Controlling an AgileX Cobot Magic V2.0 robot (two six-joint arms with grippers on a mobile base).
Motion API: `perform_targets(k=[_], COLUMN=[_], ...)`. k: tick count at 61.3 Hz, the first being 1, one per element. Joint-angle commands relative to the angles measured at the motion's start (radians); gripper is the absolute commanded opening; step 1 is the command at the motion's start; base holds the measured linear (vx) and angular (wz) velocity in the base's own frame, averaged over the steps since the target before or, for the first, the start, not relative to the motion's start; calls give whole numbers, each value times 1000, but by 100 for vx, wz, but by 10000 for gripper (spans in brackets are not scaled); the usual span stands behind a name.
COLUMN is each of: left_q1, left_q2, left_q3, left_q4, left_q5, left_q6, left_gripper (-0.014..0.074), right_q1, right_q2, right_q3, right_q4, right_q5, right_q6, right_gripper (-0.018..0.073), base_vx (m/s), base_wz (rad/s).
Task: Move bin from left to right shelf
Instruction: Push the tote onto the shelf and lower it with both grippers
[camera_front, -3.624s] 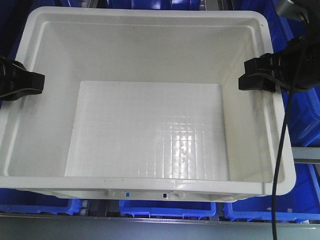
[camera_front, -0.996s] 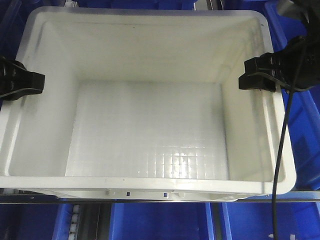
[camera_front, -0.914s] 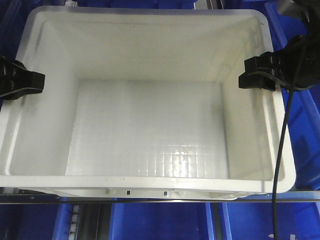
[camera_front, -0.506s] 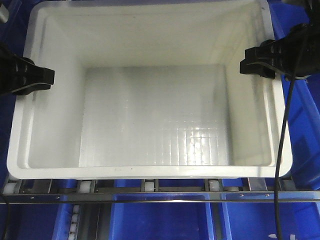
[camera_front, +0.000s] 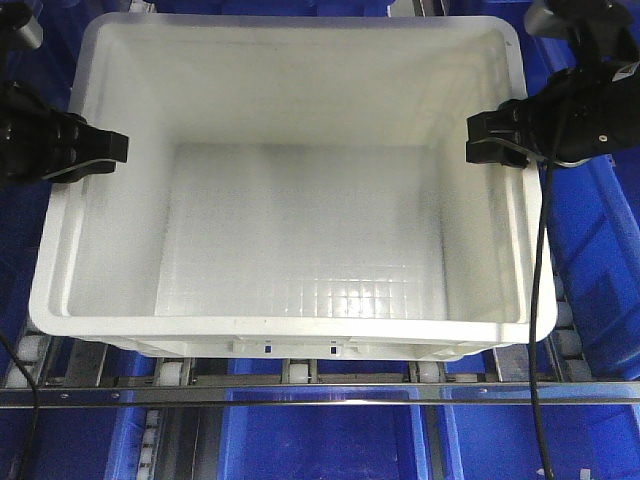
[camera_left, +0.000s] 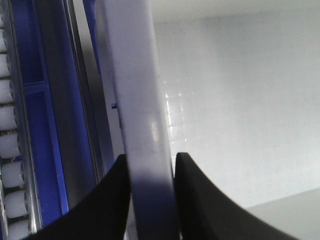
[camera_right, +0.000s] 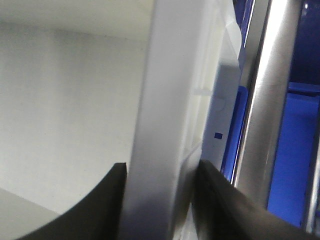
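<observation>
The white bin (camera_front: 290, 325) fills the front view, empty, its base over the rollers of a rack. My left gripper (camera_front: 92, 150) straddles the bin's left rim. My right gripper (camera_front: 500, 140) straddles the right rim. In the left wrist view the black fingers (camera_left: 112, 200) press both sides of the rim (camera_left: 135, 90), and the left gripper (camera_left: 150, 167) is shut on it. In the right wrist view the right gripper (camera_right: 162, 175) holds the rim (camera_right: 170, 90) the same way. No print on the bin shows.
Blue plastic bins (camera_front: 600, 270) lie right of the white bin, below it (camera_front: 320, 440) and at its left. A metal front rail (camera_front: 300, 395) and white rollers (camera_front: 295, 372) run under its near edge. A black cable (camera_front: 540, 300) hangs from the right arm.
The bin and both grippers have moved away from the camera; the bin looks smaller. The rollers and front rail now show in front of its near edge.
</observation>
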Motion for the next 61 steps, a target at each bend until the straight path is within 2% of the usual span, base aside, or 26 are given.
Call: perform_targets(k=[1, 24, 38, 47, 51, 61], left_q1=[3, 3, 3, 3, 3, 3], left_q2=[-12, 22, 35, 39, 39, 39], left_q3=[-35, -34, -34, -34, -34, -34], left_q4=[16, 25, 23, 23, 22, 22], left_q5=[-94, -114, -123, -133, -140, -147], left_q6=[17, 35, 51, 51, 51, 51], left_gripper=[-8, 17, 155, 293, 354, 417], right_q1=[-5, -5, -5, -5, -5, -5], right_q2=[-18, 11, 11, 11, 11, 8], right_q3=[-39, -39, -39, -39, -39, -39], right_q4=[9, 9, 9, 11, 11, 16], right_q5=[-119, -159, -166, -166, -166, -167], right_q6=[-62, -63, -73, -74, -74, -73], right_gripper=[-4, 0, 57, 185, 280, 479], base_vx=[0, 0, 0, 0, 0, 0], base_wz=[0, 0, 0, 0, 0, 0])
